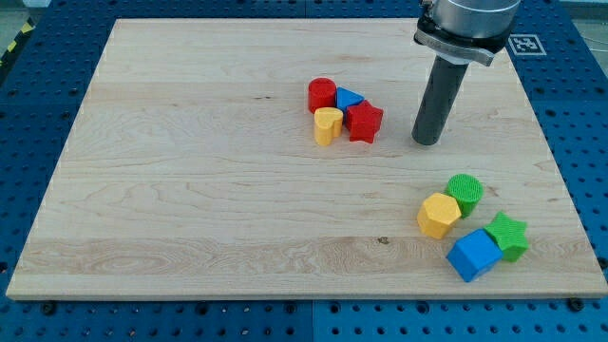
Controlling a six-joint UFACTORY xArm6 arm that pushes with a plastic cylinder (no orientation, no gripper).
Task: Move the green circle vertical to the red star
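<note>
On the wooden board [190, 190], your rod carries no pincer, so nothing opens or closes; my tip [427, 142] stands just right of the red star [365, 122], well above the green circle [465, 191]. That circle touches the yellow hexagon [438, 215], with the blue cube [473, 255] and green star [508, 235] near. A careless push could drag the hexagon along, or overshoot into the red star's cluster.

Yellow hexagon [438, 215] touching green circle

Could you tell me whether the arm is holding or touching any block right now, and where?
Nothing is held: my tip stands clear, right of the red star, above the green circle.
</note>
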